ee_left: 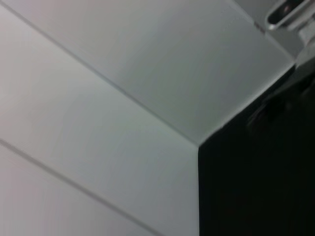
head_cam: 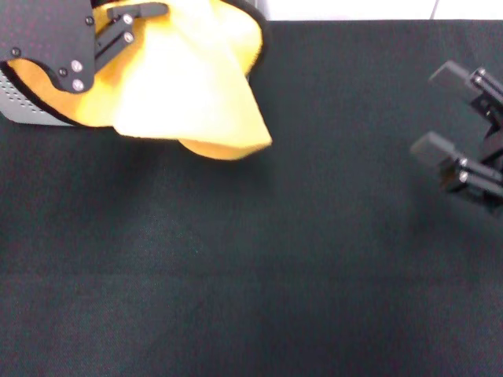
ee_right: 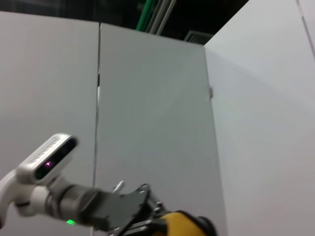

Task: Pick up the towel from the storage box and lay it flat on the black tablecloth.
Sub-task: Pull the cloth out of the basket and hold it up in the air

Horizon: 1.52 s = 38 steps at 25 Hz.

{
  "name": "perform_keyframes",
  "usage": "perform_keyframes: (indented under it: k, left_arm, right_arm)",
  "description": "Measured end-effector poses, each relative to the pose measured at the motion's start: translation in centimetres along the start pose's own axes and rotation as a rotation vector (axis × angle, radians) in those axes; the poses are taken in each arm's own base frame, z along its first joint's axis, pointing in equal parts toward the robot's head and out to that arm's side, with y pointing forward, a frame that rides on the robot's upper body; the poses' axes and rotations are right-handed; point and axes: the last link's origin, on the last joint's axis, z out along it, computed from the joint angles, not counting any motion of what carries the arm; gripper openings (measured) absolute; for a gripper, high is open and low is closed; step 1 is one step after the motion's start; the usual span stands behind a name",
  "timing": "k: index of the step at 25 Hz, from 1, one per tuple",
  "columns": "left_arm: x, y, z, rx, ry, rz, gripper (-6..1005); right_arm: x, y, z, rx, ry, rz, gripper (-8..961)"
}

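Observation:
My left gripper [head_cam: 148,22] is at the far left, shut on the yellow-orange towel [head_cam: 189,86] and holding it up in the air. The towel hangs bunched, with its black edge trim showing, over the light grey storage box [head_cam: 23,108], of which only a corner shows. The towel's lower tip hangs above the black tablecloth [head_cam: 251,259]. My right gripper [head_cam: 438,111] is open and empty at the right side, above the cloth. The right wrist view shows the left arm and a bit of the towel [ee_right: 184,225] from afar.
The black tablecloth covers nearly the whole table; its far edge meets a white wall [head_cam: 354,8]. White panels [ee_left: 123,98] fill the left wrist view. The left arm's wrist camera [ee_right: 49,157] shows in the right wrist view.

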Motion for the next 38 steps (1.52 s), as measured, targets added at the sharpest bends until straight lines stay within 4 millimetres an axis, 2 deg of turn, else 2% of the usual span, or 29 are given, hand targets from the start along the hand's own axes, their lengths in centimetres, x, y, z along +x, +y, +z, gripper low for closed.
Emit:
perform_keyframes:
  k: [3,8,12,16,22,27,33,38]
  left_arm:
    - [0.3,0.6,-0.1,0.0,0.075,0.034,45]
    - [0.1,2.0,-0.1,0.014,0.213,0.188,45]
    - [-0.4,2.5,0.2,0.051,0.286,0.216,45]
    - [-0.4,2.5,0.5,0.058,0.311,0.226,45]
    - [-0.1,2.5,0.7,0.063,0.338,0.231,45]
    - [0.2,2.5,0.9,0.067,0.36,0.242,46]
    - [0.2,2.6,0.8,0.069,0.357,0.238,46]
    - [0.1,2.7,0.8,0.067,0.35,0.236,46]
  right_arm:
    - [-0.4,-0.3,-0.2,0.027,-0.027,-0.004,824]
    - [-1.1,-1.3,0.5,0.006,-0.032,0.057,799]
    - [-1.7,-2.5,2.0,-0.069,0.005,0.156,779]
    - [-1.5,-2.9,3.9,-0.144,0.062,0.228,759]
    - [-0.2,-3.1,6.3,-0.161,0.117,0.256,572]
    - [0.1,-3.5,7.5,-0.168,0.135,0.249,498]
    - [-0.1,-3.3,7.7,-0.187,0.125,0.248,440]
    - [-0.5,-3.1,7.4,-0.201,0.102,0.252,353]
